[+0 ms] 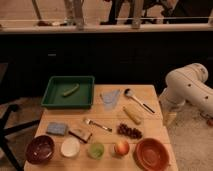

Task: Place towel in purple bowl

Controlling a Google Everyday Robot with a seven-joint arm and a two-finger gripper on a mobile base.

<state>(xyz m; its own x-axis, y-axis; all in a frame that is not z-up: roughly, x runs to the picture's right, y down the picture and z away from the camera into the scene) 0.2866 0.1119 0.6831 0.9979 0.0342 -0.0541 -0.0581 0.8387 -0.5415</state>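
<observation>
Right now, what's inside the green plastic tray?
One small yellow-green vegetable lies in the rectangular green tray; what's beneath it is hidden. The gripper hangs beside the wooden table, right side.

Counted on the table (102, 113): three bowls, namely purple bowl (40, 149), white bowl (70, 147), orange bowl (151, 154); one green tray (49, 93); one towel (111, 98); one spoon (138, 100); one fork (98, 125); one green cup (96, 150); beside the right edge, one gripper (170, 118).
</observation>
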